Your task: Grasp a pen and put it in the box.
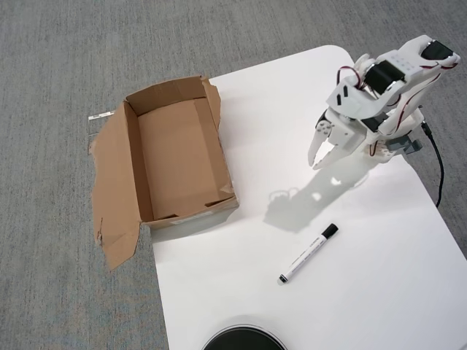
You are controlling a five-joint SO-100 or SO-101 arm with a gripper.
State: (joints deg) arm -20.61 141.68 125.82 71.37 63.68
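Arm: a white arm with black motor housings and red wiring stands at the upper right of the overhead view, folded over its own base on the table edge.
Gripper: the gripper (pixel 322 154) points down and toward the left of the frame; its two white fingers are closed, with no gap between the tips. It holds nothing.
Pen: the pen (pixel 309 254) lies flat on the table in the lower centre-right of the frame, set diagonally, black cap toward the upper right and small black tip toward the lower left. Dark print runs along the white barrel. It lies below the gripper in the frame, apart from it and untouched.
Box: the box (pixel 133 164) sits left of centre, open side up, interior bare. Its right portion rests on the table's left edge; a torn flap lies spread to the left.
Table: white table (pixel 379 292) with rounded corners fills the right half of the frame.
Floor: grey carpet (pixel 58 58) surrounds it.
Other: a dark round object (pixel 243 339) is cut off by the bottom edge; I cannot tell what it is.
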